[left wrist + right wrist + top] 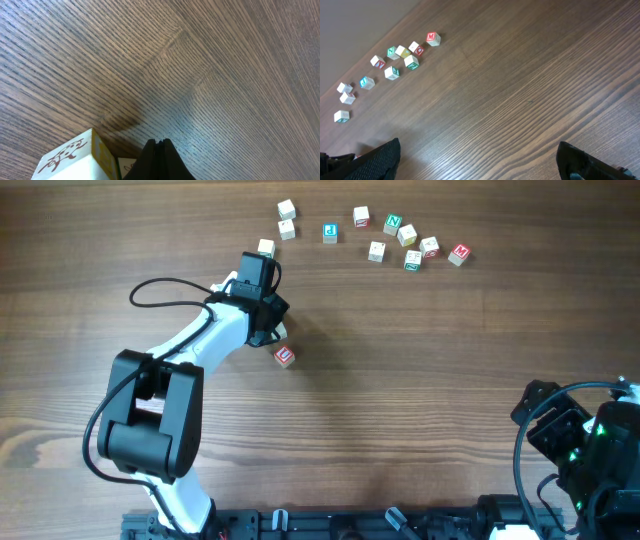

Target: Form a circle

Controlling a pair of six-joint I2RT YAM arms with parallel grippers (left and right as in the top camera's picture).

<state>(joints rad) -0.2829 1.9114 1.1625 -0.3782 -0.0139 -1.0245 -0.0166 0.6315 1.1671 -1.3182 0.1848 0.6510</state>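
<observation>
Wood-grain table (pixel 430 410), overhead: left gripper (pixel 274 337) pinched closed, empty, red-printed cube (pixel 285 356) just past its tip; left wrist: cube cluster (pixel 75 159) just left of closed jaws, bare board ahead; right wrist: right gripper (pixel 478 162) spread wide, empty, scattered cubes (pixel 400 52) far ahead-left near edge.

Centre and right of table (pixel 420 400) are left bare; wide passage. Far edge is blocked by a loose arc of letter cubes (pixel 407 233) with narrow gaps. Left side is crossed by left arm (pixel 190 345), 1 red-printed cube (pixel 285 356) just beside its tip. Near-right corner is taken by right arm (pixel 580 445).
</observation>
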